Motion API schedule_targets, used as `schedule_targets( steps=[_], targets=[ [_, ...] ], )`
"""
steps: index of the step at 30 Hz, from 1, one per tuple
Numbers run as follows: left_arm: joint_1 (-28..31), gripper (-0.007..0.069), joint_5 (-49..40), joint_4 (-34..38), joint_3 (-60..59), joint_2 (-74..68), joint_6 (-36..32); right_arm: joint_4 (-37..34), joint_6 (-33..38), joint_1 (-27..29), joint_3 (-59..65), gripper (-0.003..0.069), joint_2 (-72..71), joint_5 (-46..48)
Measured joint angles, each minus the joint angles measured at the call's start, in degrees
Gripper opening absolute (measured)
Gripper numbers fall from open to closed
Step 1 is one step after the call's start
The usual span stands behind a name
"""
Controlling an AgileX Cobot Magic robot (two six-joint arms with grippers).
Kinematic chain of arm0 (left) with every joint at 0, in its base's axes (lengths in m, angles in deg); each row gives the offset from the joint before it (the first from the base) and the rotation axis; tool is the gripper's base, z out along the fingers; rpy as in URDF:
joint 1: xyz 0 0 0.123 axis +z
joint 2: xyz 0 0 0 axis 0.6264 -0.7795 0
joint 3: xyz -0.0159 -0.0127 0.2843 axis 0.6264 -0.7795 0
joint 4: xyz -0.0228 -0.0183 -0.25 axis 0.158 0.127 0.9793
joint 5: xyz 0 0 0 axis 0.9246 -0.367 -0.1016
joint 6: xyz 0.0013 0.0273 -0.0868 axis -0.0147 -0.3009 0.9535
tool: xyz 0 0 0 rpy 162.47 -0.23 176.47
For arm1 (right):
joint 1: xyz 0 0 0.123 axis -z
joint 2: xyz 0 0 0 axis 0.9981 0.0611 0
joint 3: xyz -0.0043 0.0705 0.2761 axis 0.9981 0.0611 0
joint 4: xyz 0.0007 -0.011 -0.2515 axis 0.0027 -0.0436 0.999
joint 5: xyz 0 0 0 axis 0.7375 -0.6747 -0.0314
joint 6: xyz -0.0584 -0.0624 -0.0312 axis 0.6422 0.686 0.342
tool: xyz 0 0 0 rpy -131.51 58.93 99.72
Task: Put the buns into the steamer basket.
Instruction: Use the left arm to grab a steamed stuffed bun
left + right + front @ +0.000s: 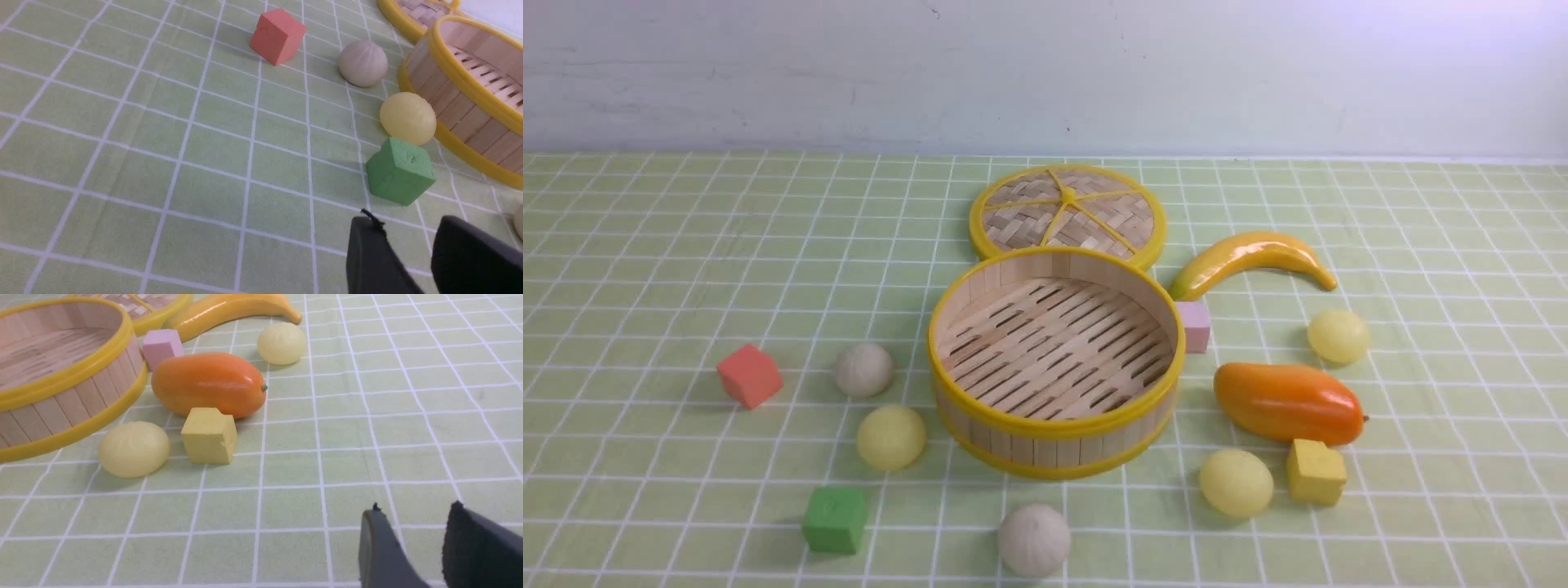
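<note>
On the green-checked bench the steamer basket sits mid-scene, all five buns lying outside it on either side and in front, while the left tool and right tool each hover with fingers apart, gripping nothing.

The cloth is green with white grid lines, the steamer basket yellow-rimmed, the buns off-white or pale yellow.

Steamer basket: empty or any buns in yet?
Empty. The steamer basket shows only its bare slatted floor; all five buns lie outside it on the cloth.
</note>
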Motion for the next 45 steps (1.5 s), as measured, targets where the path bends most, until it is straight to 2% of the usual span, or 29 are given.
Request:
schedule_targets(
  steps=[35, 39, 40, 41, 42, 45],
  targets=[
    [0.00, 0.0238, 1.06, 0.40, 0.00, 0.00, 0.15, 0.00, 0.00, 0.00, 0.00, 0.0239, 0.00, 0.00],
    [0.00, 0.0238, 5.06, 6.49, 0.00, 0.00, 3.08, 0.00, 0.00, 0.00, 0.00, 0.0239, 0.00, 0.00],
    [0.00, 0.0238, 7.76, 11.61, 0.00, 0.00, 6.30, 0.00, 0.00, 0.00, 0.00, 0.0239, 0.00, 0.00],
    [0.00, 0.0238, 8.05, 13.04, 0.00, 0.00, 6.66, 0.00, 0.00, 0.00, 0.00, 0.0239, 0.00, 0.00],
    [0.00, 0.0238, 10.41, 18.74, 0.00, 0.00, 9.98, 0.00, 0.00, 0.00, 0.00, 0.0239, 0.00, 0.00],
    [0.00, 0.0237, 14.37, 25.31, 0.00, 0.00, 12.09, 0.00, 0.00, 0.00, 0.00, 0.0239, 0.00, 0.00]
  ],
)
